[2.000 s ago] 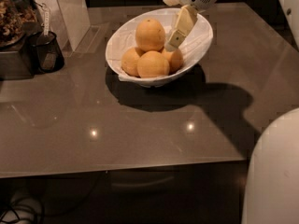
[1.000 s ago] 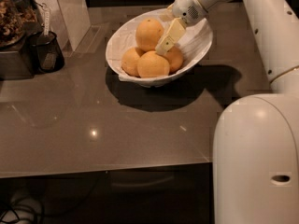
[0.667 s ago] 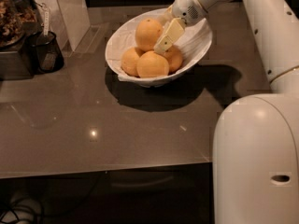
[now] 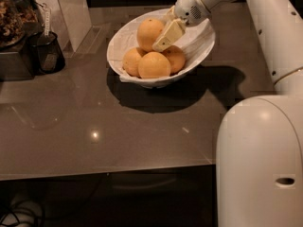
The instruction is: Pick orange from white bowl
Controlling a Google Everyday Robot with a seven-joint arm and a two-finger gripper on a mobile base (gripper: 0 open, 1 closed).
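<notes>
The white bowl [image 4: 196, 44] stands at the back middle of the grey table and holds several oranges. The orange [image 4: 146, 32], the largest and palest, sits on top of the pile toward the back. Smaller, deeper-orange fruits lie below it at the left [image 4: 130, 60], front [image 4: 154, 66] and right [image 4: 177, 58]. My gripper [image 4: 166, 36] reaches into the bowl from the upper right and lies against the right side of the top orange. The orange rests on the pile.
A small black cup [image 4: 47, 53] and a dark container [image 4: 12, 18] stand at the far left beside a white post [image 4: 71, 8]. My white arm and body [image 4: 260, 160] fill the right side. The table's front edge [image 4: 104, 171] runs across the lower frame.
The gripper has moved down and left into the bowl, from beside the rim to against the top orange. The oranges and bowl have not moved.
</notes>
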